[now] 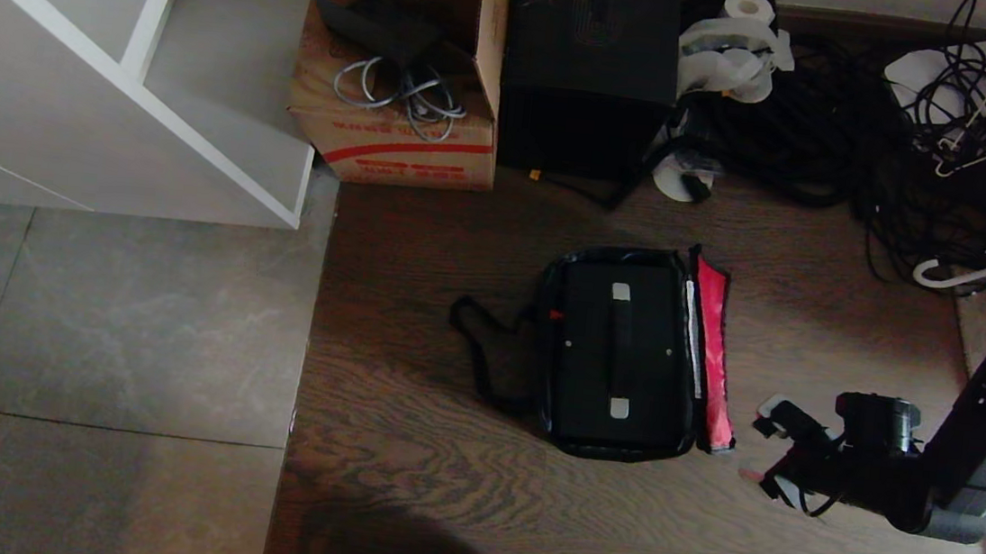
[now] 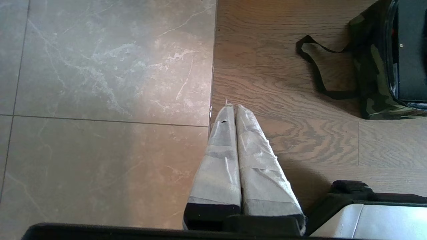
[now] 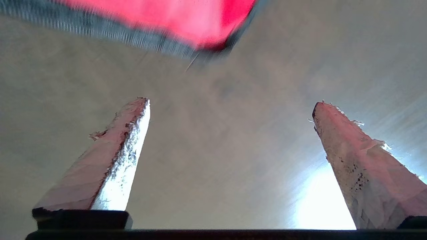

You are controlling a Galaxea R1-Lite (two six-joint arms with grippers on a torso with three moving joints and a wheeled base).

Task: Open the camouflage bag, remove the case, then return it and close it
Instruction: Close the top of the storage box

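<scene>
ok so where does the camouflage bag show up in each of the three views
Head view: camouflage bag open at floor centre, red lid lining flipped to one side.
Left wrist view: camouflage side at the picture's upper right edge.
Right wrist view: only the blurred red lining.
Shared landmark: wood floor.

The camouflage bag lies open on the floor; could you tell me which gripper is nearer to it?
Right. The right gripper, open, hovers just beside the camouflage bag's red lid lining. The left gripper, shut, hangs farther off near the tile edge.

The bag [image 2: 370,83] runs off the left wrist view's edge, and its red lining [image 3: 186,20] is blurred in the right wrist view.
</scene>
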